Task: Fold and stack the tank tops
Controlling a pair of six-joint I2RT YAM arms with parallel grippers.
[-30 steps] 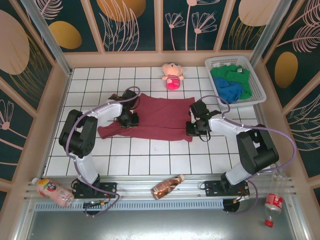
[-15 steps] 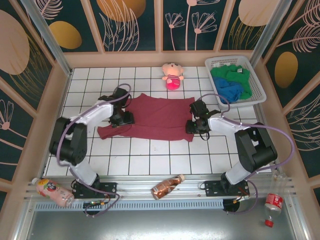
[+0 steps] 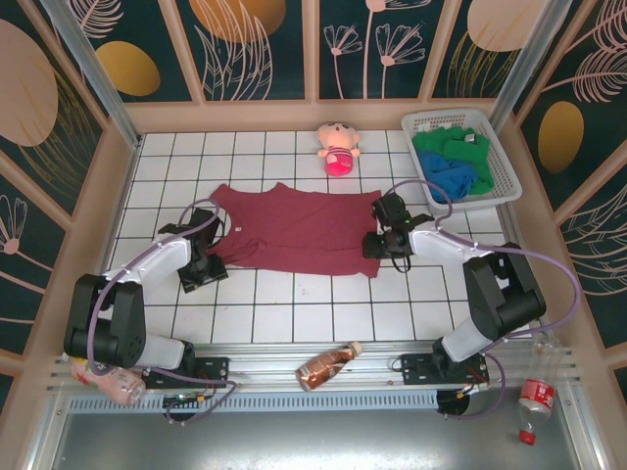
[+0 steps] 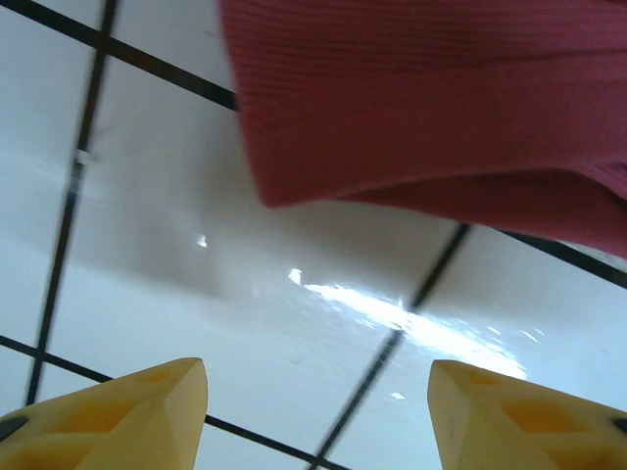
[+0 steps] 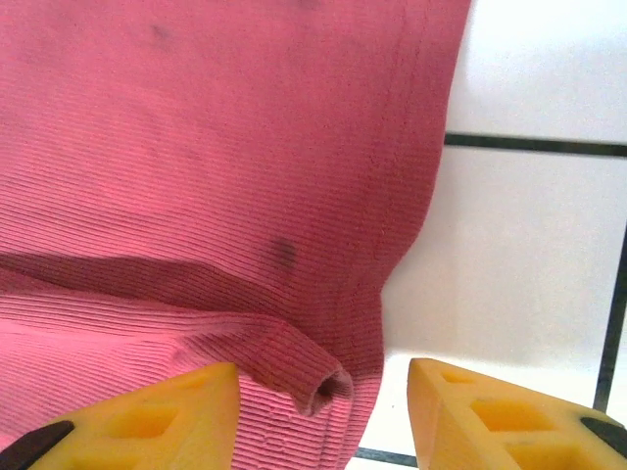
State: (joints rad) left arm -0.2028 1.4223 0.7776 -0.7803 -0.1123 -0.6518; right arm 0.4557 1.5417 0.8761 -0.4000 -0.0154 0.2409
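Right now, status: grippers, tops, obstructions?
Both open: left gripper over bare tile, right gripper at maroon top's hem. In basket: blue top, green top. Far side: doll, clear of cloth.

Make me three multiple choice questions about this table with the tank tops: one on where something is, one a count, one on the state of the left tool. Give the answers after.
1. Where are the green tank top and the blue tank top?
A. in the white basket
B. on the floor
C. hanging on the wall

2. How many tank tops lie on the tiles?
A. three
B. two
C. one

3. The left tool is:
A. shut on cloth
B. shut on a bottle
C. open, holding nothing

Answers:
1 A: both lie bunched inside the basket.
2 C: the maroon tank top alone is spread there.
3 C: its yellow fingers stand apart over bare tile, short of the cloth.
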